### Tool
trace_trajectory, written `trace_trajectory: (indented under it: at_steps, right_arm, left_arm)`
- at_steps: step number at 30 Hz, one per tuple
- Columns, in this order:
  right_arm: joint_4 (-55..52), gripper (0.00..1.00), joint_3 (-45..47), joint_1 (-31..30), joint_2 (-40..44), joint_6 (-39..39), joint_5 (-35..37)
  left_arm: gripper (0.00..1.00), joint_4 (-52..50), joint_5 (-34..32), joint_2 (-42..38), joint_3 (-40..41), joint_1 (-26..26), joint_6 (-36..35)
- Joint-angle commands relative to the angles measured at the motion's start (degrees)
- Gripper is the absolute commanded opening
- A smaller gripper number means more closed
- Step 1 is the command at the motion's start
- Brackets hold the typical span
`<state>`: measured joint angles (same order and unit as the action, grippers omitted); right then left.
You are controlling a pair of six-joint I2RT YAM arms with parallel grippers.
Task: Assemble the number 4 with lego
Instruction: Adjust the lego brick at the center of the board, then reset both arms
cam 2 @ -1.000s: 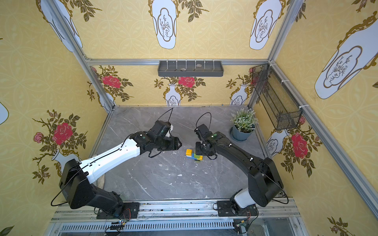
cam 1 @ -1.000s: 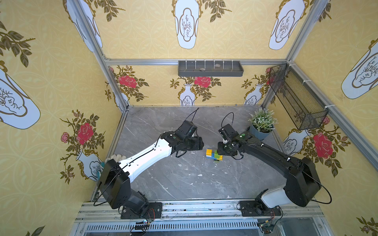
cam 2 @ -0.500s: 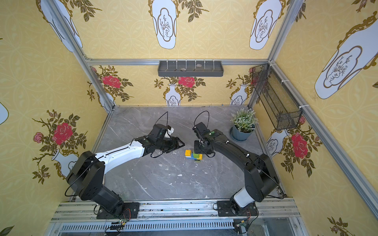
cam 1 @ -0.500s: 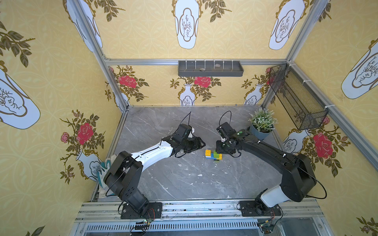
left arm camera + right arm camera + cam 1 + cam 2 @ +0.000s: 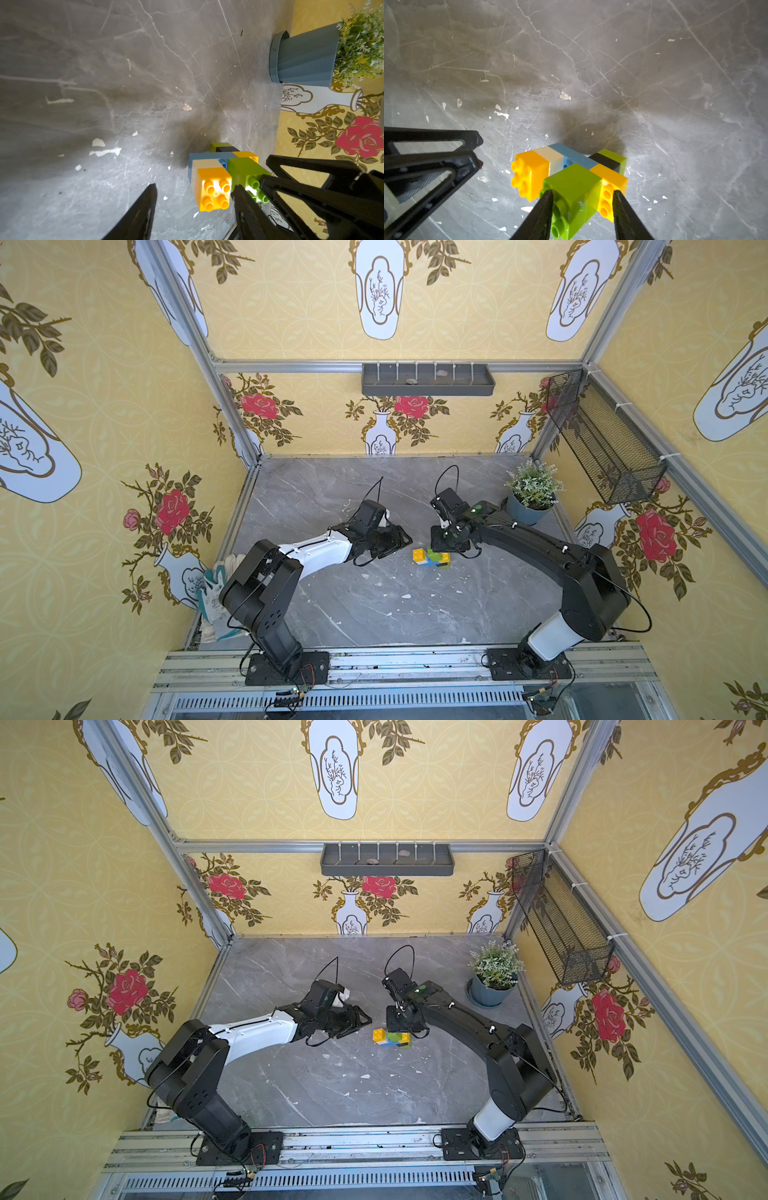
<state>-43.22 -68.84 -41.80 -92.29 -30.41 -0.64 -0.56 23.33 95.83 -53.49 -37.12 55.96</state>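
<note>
The number 4 [image 5: 431, 556] [image 5: 391, 1038] is a small cluster of joined lego: yellow, white, blue and lime green bricks, in the middle of the marble table. My right gripper [image 5: 582, 194] [image 5: 442, 546] is part open around it, one finger on the lime green brick [image 5: 572, 187], the other against a yellow brick [image 5: 609, 182]. My left gripper [image 5: 195, 190] [image 5: 405, 540] is open beside the cluster. The end yellow brick [image 5: 214, 188] lies between its fingertips, close to one and well clear of the other. The left gripper [image 5: 478, 150] shows in the right wrist view too.
A potted plant [image 5: 532, 497] [image 5: 305, 58] stands at the back right, close behind the right arm. A black mesh basket [image 5: 602, 439] hangs on the right wall and a grey shelf tray [image 5: 428, 379] on the back wall. Gloves [image 5: 216, 593] lie at the table's left edge.
The left arm has folded down lower and its gripper has edged toward the cluster with the jaws narrowing. The right gripper and the cluster have hardly moved.
</note>
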Motion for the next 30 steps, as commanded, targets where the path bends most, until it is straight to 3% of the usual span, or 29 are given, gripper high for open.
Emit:
trace_trajectory:
  at_steps: [1, 11, 18, 20, 21, 23, 24, 27, 30]
  right_arm:
    - [-1.19, 0.48, -1.44, -0.68, -1.27, -0.26, 1.95]
    - [-3.98, 0.49, -7.7, -2.17, -2.79, 0.41, 3.84]
    - [-5.88, 0.66, -17.27, -4.42, 3.81, 1.36, 13.43]
    - [-2.15, 0.8, -14.77, -4.36, 9.86, 1.65, 16.82]
    - [0.11, 0.83, -12.61, -4.51, 13.53, 1.24, 19.01]
    - [6.74, 0.9, -6.67, -5.17, 21.01, 1.25, 22.98]
    - [10.43, 1.0, -2.77, -5.13, 25.43, 1.62, 24.24]
    - [20.69, 0.97, 8.44, -4.78, 36.98, 1.2, 26.16]
    - [32.41, 0.98, 22.22, -4.78, 48.03, 5.81, 28.93]
  left_arm:
    - [0.62, 1.18, -0.99, -0.12, 0.5, 0.2, -0.42]
    - [0.62, -2.22, -2.69, -3.38, -0.34, 0.36, -2.46]
    - [0.71, -16.13, -5.74, -15.03, -10.1, 1.04, -12.38]
    - [0.83, -16.03, -2.34, -20.15, -12.22, 1.83, -15.17]
    - [0.99, -14.72, 1.24, -22.36, -12.71, 2.85, -15.91]
    - [1.0, -10.39, 10.01, -27.13, -12.8, 5.77, -16.41]
    - [1.0, -8.42, 14.09, -29.42, -12.85, 7.18, -16.41]
    - [1.0, -3.68, 24.85, -34.69, -13.3, 9.71, -16.41]
    - [1.0, -10.81, 25.23, -38.22, -15.11, 10.84, -23.75]
